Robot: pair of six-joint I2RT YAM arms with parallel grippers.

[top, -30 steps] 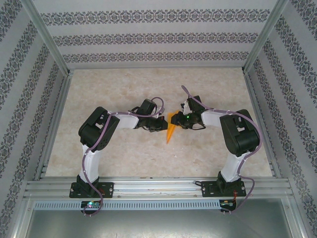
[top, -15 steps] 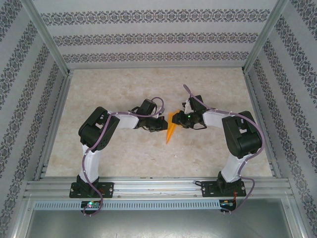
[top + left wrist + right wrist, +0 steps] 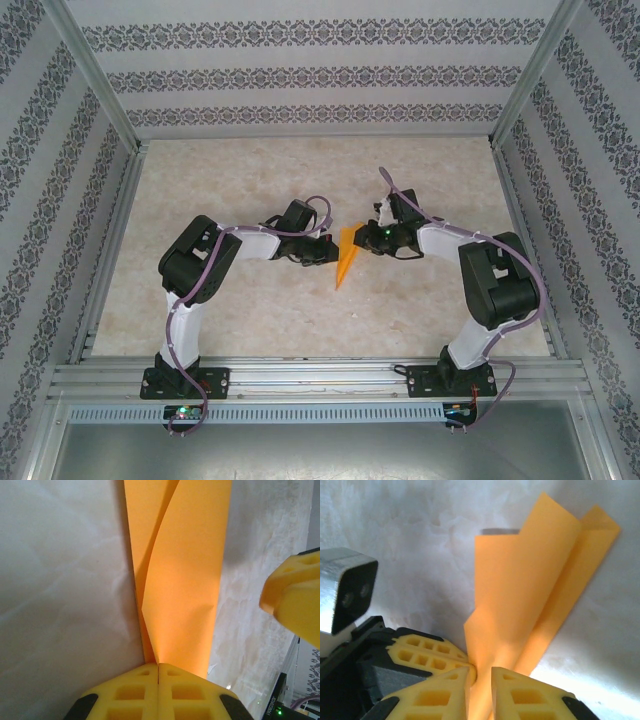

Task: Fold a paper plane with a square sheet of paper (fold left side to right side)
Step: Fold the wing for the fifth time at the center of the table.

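Bright, even, diffuse light; soft grey shadow beside the paper plane (image 3: 530, 590); close foreground blurry.

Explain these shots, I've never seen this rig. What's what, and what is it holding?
Two small robot arms are bolted at the near edge of a pale table: the left arm and the right arm. The wide picture comes from a fixed camera above and behind them. The two close-ups come from a camera on each wrist, looking along that arm's own yellow fingers. Between the arms is the orange paper, folded into a slim dart. The left fingers are shut on one edge of it. The right fingers sit either side of another edge with a small gap; I can't tell whether they pinch it.
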